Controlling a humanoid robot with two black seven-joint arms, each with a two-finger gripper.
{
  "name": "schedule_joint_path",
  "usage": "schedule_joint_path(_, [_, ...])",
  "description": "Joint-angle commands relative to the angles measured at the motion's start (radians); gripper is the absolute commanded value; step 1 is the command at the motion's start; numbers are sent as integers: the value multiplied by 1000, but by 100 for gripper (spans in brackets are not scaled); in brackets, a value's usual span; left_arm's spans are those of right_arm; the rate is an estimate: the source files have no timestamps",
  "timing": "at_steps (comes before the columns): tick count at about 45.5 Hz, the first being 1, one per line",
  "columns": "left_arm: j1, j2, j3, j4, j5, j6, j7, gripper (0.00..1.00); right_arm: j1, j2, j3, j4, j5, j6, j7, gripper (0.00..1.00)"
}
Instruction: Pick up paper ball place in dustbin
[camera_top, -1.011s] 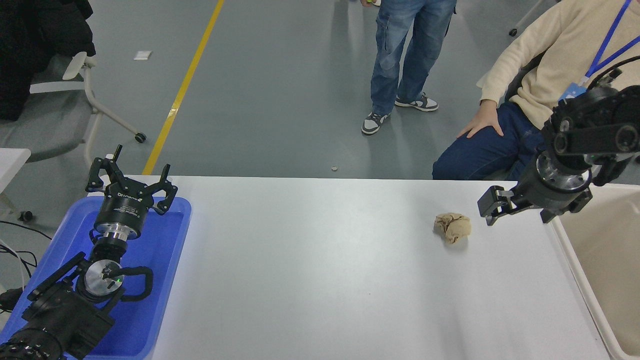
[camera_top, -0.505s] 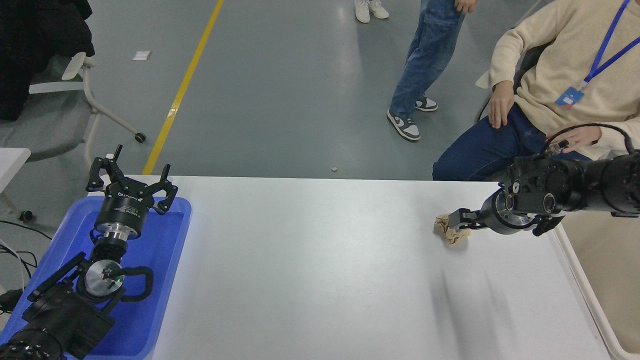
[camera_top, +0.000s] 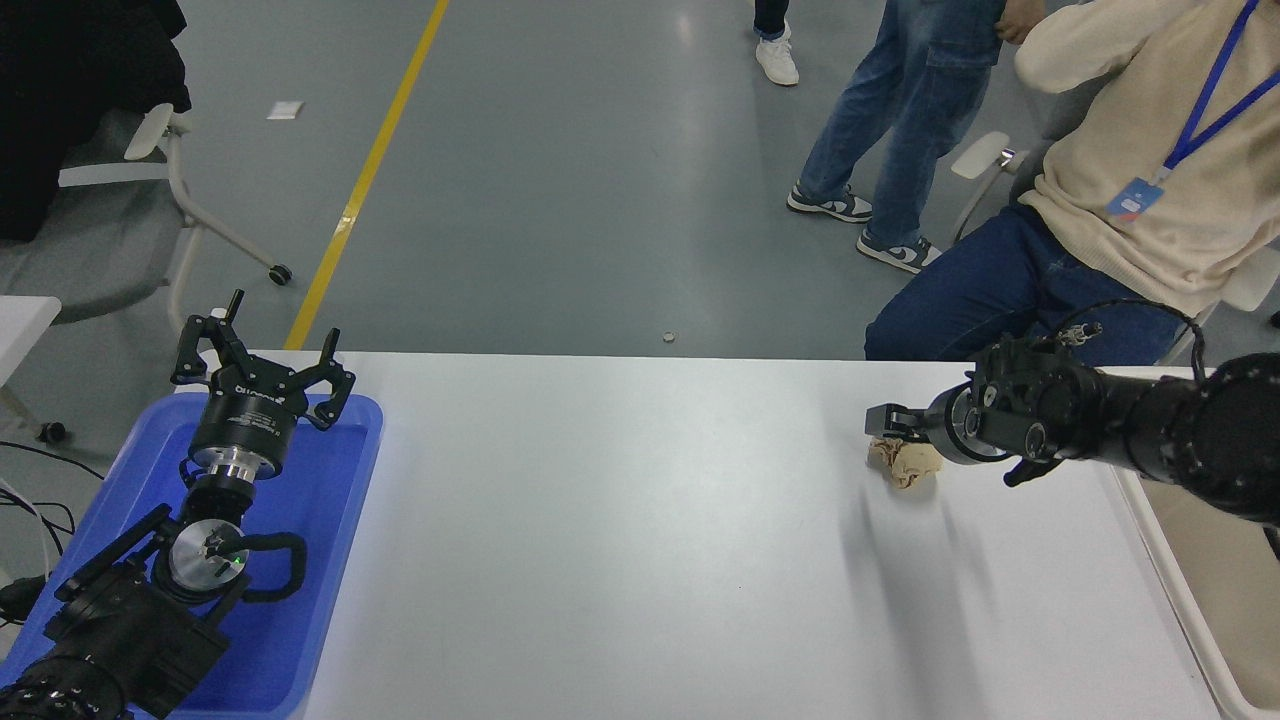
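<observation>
The paper ball (camera_top: 908, 465), a crumpled tan-brown wad, lies on the white table (camera_top: 620, 520) at the right of centre. My right gripper (camera_top: 893, 424) reaches in from the right edge, low and pointing steeply down, with its tip over the ball's far upper side and partly covering it. The black tip hides how it stands over the ball. The dustbin (camera_top: 1172, 585), cream-beige with a thick rim, shows only as a slice at the lower right edge, partly behind my right arm. My left gripper (camera_top: 262, 365) is parked open at the lower left.
A bright blue shallow tray (camera_top: 320, 560) lies under the left arm at the table's left end. A seated person in a cream sweater (camera_top: 1150, 180) is close behind the right arm at the far side. Another person's legs (camera_top: 900, 150) stand on the floor beyond.
My right arm has come down and stretched left, from above and to the right of the paper ball to just above it. The ball stays in place. The people behind have shifted.
</observation>
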Motion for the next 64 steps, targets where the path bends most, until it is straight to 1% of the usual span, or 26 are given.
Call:
schedule_joint_path(1, [0,0,0,0,-1,0,0,100,-97,46,25,-126,-10,-52,0,100])
schedule_joint_path(8, [0,0,0,0,0,0,0,100,-152,71,25,-164,-16,-141,0,100])
schedule_joint_path(19, [0,0,0,0,0,-2,0,100,-215,108,19,-228,-20,-169,0,100])
schedule_joint_path(23, [0,0,0,0,0,0,0,100,-232,109,16,-239,-21,-203,0,100])
schedule_joint_path(28, [0,0,0,0,-1,-2,0,100,-241,108,16,-238,-56,-261,0,99])
schedule_joint_path(32, [0,0,0,0,0,-2,0,100,-244,106,16,-238,-67,-275,-2,88])
schedule_joint_path(35, [0,0,0,0,0,-2,0,100,-249,105,23,-238,-66,-278,-2,85])
schedule_joint_path(40, [0,0,0,0,0,-2,0,100,-247,102,31,-235,-52,-278,-2,70])
schedule_joint_path(43, [0,0,0,0,-1,-2,0,100,-247,98,33,-227,-49,-275,0,55])
schedule_joint_path(44, [0,0,0,0,0,-2,0,100,-249,98,34,-222,-49,-267,0,51])
schedule_joint_path(50, [0,0,0,0,0,-2,0,100,-247,97,34,-192,-47,-261,0,40])
schedule_joint_path(51, [0,0,0,0,0,-2,0,100,-246,97,34,-184,-47,-260,0,36])
schedule_joint_path(52, [0,0,0,0,0,-2,0,100,-242,97,34,-175,-47,-260,0,30])
schedule_joint_path(53, [0,0,0,0,-1,-2,0,100,-241,97,34,-164,-47,-260,0,22])
schedule_joint_path(55, [0,0,0,0,0,-2,0,100,-236,95,37,-140,-46,-260,-2,0])
schedule_joint_path(59, [0,0,0,0,0,-2,0,100,-236,91,60,-77,-46,-267,0,0])
schedule_joint_path(64, [0,0,0,0,-1,-2,0,100,-218,57,144,-32,-46,-261,3,0])
